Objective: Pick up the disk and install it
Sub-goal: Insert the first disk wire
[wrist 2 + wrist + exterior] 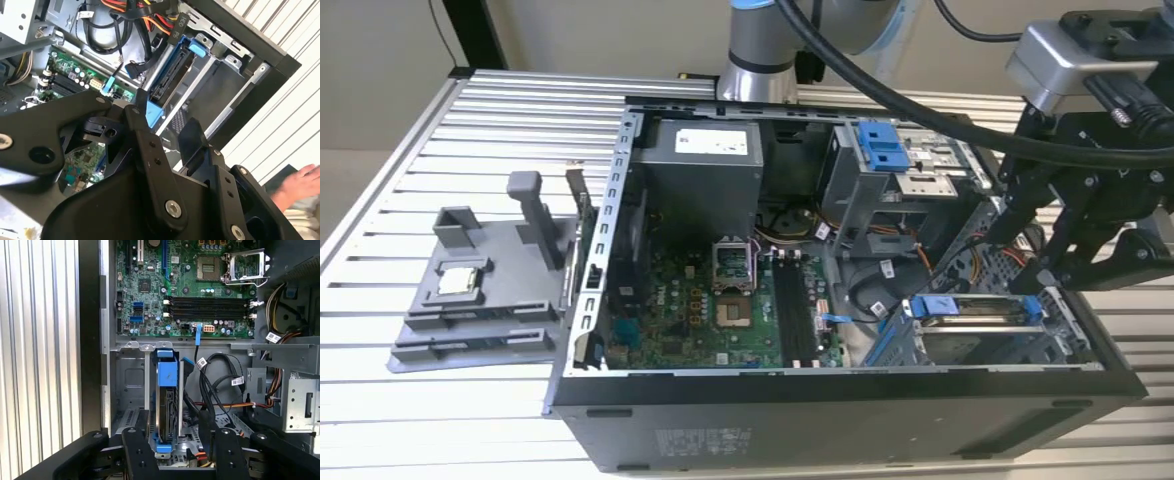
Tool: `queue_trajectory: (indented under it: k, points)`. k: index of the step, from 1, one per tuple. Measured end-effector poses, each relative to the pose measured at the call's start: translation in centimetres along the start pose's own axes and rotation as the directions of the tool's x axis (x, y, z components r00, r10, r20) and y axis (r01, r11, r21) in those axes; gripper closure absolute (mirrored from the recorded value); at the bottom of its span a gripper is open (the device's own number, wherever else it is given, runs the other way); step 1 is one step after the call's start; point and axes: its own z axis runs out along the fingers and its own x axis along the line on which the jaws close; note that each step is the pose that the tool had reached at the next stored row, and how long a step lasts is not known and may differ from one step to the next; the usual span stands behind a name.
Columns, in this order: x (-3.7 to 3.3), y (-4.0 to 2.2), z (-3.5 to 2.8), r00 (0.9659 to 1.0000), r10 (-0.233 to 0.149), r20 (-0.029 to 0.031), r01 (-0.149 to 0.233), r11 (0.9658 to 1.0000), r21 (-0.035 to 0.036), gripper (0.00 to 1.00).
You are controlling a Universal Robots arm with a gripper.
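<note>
The disk [977, 311] stands on edge in the drive bay at the case's near corner on the exterior view's right. Its blue bracket shows at both ends. In the first wrist view the disk [167, 405] sits between two metal bay walls, and it also shows in the second wrist view, disk [171, 76]. My gripper [1030, 262] hovers just above the bay, open. Its black fingers [137, 450] stand one on each side of the disk, with a gap to it. In the second wrist view the gripper [170, 137] is close over the disk's blue end.
The open computer case [854, 385] lies on a slatted metal table [400, 200]. Inside are the motherboard [707, 300], cables [215, 385] beside the bay and a blue tab [887, 145] at the upper bay. A grey stand [480, 290] holds a small chip. A person's hand [300, 185] rests outside the case.
</note>
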Motion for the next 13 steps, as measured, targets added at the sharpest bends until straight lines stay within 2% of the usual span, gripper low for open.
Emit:
queue_trajectory:
  k: [9,11,13]
  points:
    - [-0.01,-0.02,0.0,1.0,0.0,-0.0001,0.0,1.0,0.0,0.0]
    - [-0.13,-0.15,0.01,1.0,0.0,-0.0027,0.0,1.0,-0.0002,0.0]
    - [-0.34,-0.43,0.05,1.0,0.0,-0.0095,0.0,1.0,-0.0027,0.0]
